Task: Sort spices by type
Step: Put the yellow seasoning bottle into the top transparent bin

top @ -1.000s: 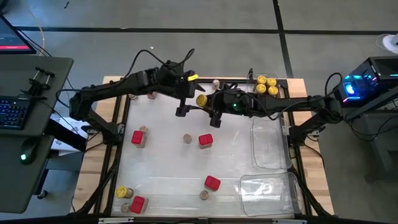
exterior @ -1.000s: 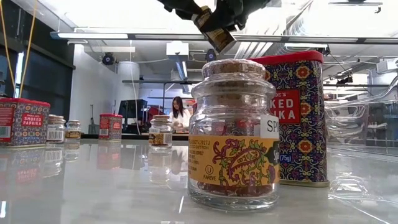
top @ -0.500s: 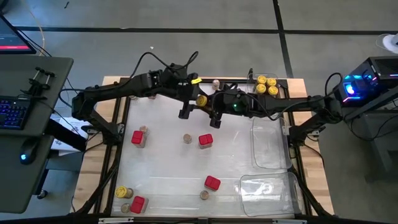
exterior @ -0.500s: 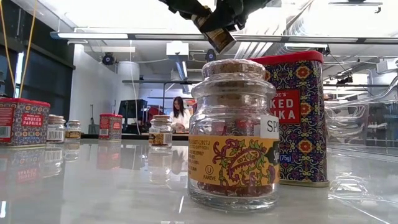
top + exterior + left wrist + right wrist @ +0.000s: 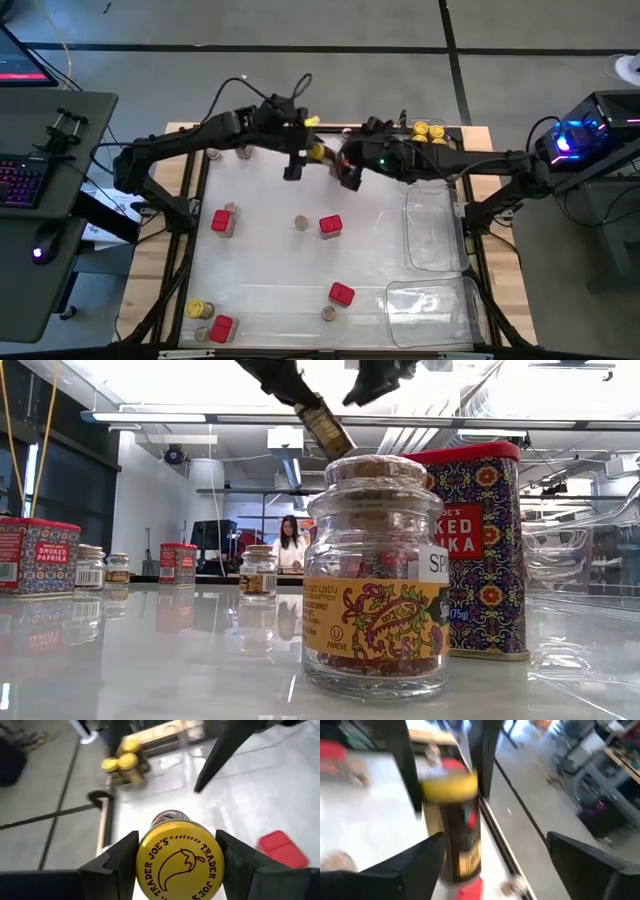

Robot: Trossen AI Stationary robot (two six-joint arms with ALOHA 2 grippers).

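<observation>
Left wrist view, yellow-lidded jar (image 5: 179, 857) clamped in left gripper (image 5: 175, 865)

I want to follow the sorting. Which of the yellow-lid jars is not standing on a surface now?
The yellow-lid jar held up between the fingers of the left gripper, above the table's far middle. The others stand in the far right tray or at the near left corner.

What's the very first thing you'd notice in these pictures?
Two dark arms meet in the air over the table's far edge, where the left tool clamps a yellow-lidded Trader Joe's jar and the right tool stands open beside it. Close to the low camera, a cork-topped glass spice jar looms large, with a red smoked paprika tin behind it.
</observation>
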